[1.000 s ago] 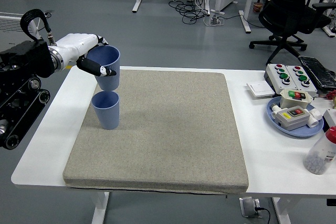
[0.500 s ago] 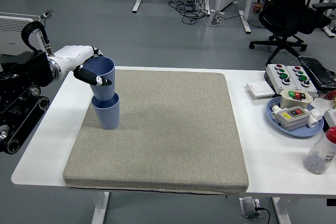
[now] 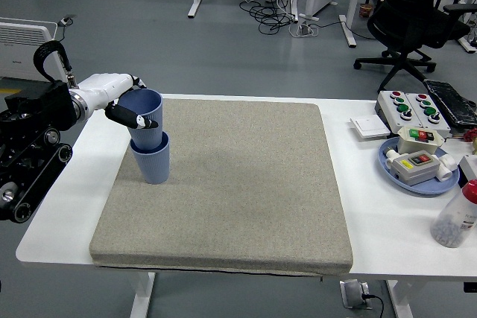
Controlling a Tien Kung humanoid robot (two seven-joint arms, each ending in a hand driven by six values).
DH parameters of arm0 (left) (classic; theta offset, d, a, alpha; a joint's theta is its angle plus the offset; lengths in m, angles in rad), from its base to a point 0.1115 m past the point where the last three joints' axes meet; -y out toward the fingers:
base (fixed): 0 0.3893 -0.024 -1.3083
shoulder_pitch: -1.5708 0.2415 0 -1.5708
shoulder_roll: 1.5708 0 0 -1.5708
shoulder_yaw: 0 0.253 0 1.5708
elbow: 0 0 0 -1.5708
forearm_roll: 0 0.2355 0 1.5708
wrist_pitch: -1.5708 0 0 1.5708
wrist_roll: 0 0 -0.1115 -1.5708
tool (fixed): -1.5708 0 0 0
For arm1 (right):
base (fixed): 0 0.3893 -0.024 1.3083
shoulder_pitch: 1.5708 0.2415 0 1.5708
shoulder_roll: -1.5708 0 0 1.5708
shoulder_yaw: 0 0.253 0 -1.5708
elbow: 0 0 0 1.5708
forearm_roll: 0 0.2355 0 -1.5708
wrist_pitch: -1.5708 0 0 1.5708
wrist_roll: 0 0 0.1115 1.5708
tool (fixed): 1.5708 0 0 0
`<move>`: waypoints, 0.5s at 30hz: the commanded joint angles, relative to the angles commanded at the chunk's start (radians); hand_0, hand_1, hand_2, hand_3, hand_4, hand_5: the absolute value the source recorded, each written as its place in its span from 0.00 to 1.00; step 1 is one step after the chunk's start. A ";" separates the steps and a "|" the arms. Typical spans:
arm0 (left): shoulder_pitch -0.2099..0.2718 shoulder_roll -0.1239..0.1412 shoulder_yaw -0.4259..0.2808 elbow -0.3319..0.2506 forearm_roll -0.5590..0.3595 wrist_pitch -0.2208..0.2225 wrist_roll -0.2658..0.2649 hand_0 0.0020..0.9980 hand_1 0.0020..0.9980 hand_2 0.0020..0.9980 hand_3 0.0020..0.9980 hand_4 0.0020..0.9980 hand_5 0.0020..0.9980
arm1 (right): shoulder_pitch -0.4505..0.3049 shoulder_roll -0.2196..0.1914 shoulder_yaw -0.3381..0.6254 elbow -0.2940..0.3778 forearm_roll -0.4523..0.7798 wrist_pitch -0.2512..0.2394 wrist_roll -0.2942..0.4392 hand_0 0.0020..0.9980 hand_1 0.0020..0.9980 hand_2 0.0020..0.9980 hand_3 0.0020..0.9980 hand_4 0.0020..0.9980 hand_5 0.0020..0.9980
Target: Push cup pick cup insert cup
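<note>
Two blue ribbed cups stand at the left side of the grey mat (image 3: 223,191). The lower cup (image 3: 151,161) rests upright on the mat. The upper cup (image 3: 143,113) sits partly inside it, tilted a little, its rim well above the lower rim. My left hand (image 3: 127,109), white with dark fingertips, reaches in from the left and is shut on the upper cup near its rim. The right arm does not show.
A blue plate (image 3: 417,176) with button boxes, a control box (image 3: 414,109), a white switch plate (image 3: 369,126) and a clear bottle (image 3: 456,217) occupy the table's right side. A black office chair (image 3: 414,20) stands beyond the table.
The left hand has come down with the upper cup, from hanging above the lower cup to resting partly inside it.
</note>
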 joint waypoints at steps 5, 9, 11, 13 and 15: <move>0.003 0.000 0.005 0.006 0.001 -0.007 0.003 0.61 0.77 0.81 0.79 0.87 0.54 | 0.000 0.000 -0.002 0.000 0.002 0.000 0.000 0.71 0.60 0.69 0.62 0.20 0.54; 0.003 -0.003 0.010 0.010 0.004 -0.005 0.004 0.75 0.87 0.93 0.91 0.93 0.60 | 0.000 0.000 -0.001 0.000 0.001 0.000 0.000 0.71 0.60 0.69 0.62 0.20 0.54; 0.004 -0.003 0.010 0.010 0.005 -0.006 0.002 0.75 0.87 0.93 0.91 0.93 0.60 | -0.001 0.000 -0.001 0.000 0.001 0.000 0.000 0.71 0.60 0.69 0.62 0.20 0.54; 0.004 -0.004 0.011 0.010 0.003 -0.002 -0.002 0.75 0.87 0.93 0.91 0.93 0.60 | -0.001 0.000 0.000 0.000 0.001 0.000 0.000 0.71 0.60 0.69 0.62 0.20 0.54; 0.004 -0.004 0.012 0.011 0.001 0.002 -0.005 0.75 0.87 0.93 0.91 0.93 0.60 | -0.001 0.000 0.000 0.000 0.001 0.000 0.000 0.71 0.60 0.69 0.62 0.20 0.54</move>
